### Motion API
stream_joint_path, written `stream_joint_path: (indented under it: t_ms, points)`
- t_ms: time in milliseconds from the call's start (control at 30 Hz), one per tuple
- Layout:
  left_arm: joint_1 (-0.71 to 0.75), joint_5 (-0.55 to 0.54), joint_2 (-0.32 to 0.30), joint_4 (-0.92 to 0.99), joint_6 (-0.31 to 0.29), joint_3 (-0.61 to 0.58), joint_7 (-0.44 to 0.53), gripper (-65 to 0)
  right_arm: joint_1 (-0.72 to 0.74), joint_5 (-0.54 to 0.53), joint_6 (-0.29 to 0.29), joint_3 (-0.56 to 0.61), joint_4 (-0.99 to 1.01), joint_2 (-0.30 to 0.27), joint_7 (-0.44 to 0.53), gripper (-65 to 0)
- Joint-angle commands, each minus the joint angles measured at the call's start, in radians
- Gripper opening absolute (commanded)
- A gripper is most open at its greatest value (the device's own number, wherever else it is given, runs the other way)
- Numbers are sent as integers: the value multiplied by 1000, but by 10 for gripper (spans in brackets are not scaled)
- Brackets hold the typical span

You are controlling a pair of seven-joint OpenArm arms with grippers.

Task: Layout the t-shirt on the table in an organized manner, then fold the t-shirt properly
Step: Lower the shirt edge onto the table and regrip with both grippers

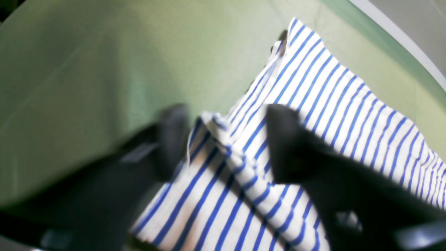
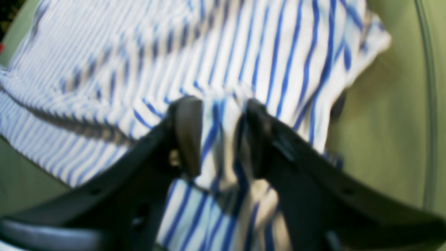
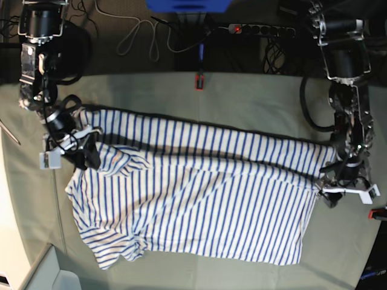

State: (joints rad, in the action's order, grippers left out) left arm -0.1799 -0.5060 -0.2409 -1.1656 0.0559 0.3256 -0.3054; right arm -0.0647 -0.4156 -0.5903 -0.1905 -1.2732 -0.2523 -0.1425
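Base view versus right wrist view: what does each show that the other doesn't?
Only the base view shows the whole t-shirt spread across the table, both arms, and the left gripper at its hem end. Only the right wrist view shows the right gripper up close, its jaws parted with bunched fabric between them. Both show striped cloth on the green table.

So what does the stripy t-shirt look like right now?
The t-shirt is soft white cloth with thin blue stripes. It lies spread sideways across the grey-green table, its far edge folded over along its length and one sleeve bunched near the front. The left hand and the right hand sit at its two ends, fingers apart around cloth.
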Motion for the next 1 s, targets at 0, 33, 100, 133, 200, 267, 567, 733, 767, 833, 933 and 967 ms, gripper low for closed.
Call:
stream_joint_path:
  t_ms: [0,33,100,133,200,267,567,733,767,833,933,967]
  points:
    - [-19,-9,-11,-32,-4,4,24,-144,-7,-18,-6,-17,-44,-14,31,-372]
    - [-10,-10,-11,-52,-4,7,24,-102,-17,-18,-6,-34,-72,-9,31,-356]
    - [41,-12,-15,-113,-4,11,25,-52,-51,-18,-6,-70,-125,-2,31,-341]
    - [64,-12,-15,-150,-4,11,27,-44,-67,-18,-6,-85,-150,12,31,-340]
    - [113,-10,-15,-192,-4,11,28,-49,-96,-18,-6,-123,-190,31,31,-340]
    - [145,-12,-15,-187,-4,11,30,-56,-119,-18,-6,-145,-199,43,31,-340]
    - [198,-12,-10,-10,-4,5,31,-55,-209,-18,-6,-166,-194,60,33,-340]
    - [145,-6,-10,77,-4,5,31,-55,-223,-18,-6,-166,-171,60,33,-340]
    - [138,-4,-10,85,-4,5,31,-56,-223,-18,-6,-163,-162,60,33,-339]
    - [130,-4,-10,92,-4,4,31,-56,-220,-18,-6,-162,-125,58,33,-337]
    - [115,-4,-10,94,-4,4,28,-56,-188,-16,-6,-166,-36,54,34,-337]
    - [115,-4,-8,94,-4,4,28,-57,-177,-16,-6,-168,-3,54,34,-337]
